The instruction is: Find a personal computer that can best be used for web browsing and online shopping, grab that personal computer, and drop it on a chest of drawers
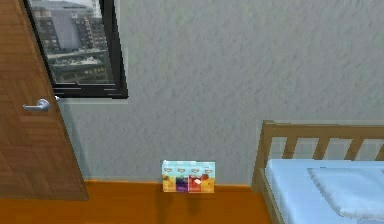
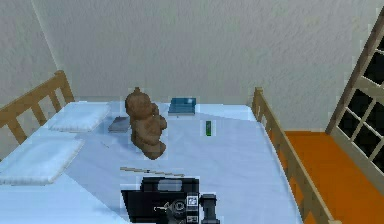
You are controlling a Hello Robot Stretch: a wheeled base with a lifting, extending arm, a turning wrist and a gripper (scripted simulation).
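Forward view, left to right: a brown wood-grain door with a curved silver lever handle; a black-framed window looking out on grey tower blocks; a pale, rough-textured wall; at its foot, a small box with a pale green top and bright striped sides, print too small to read; far right, a light slatted wooden bed frame with a white mattress.

Arm side view: a slatted headboard at the left; two white pillows; at the near edge, the dark body of my own arm and wrist; a chunky brown teddy bear sitting upright mid-bed; a thin pencil-like stick between bear and arm; the gripper right beside the wrist, and I can't tell if its fingers are apart or together, or if it holds anything; beyond the bear, a blue book lying flat; near it, a small green oblong; then a wooden footboard, orange floor, and a tan-framed window at the right.
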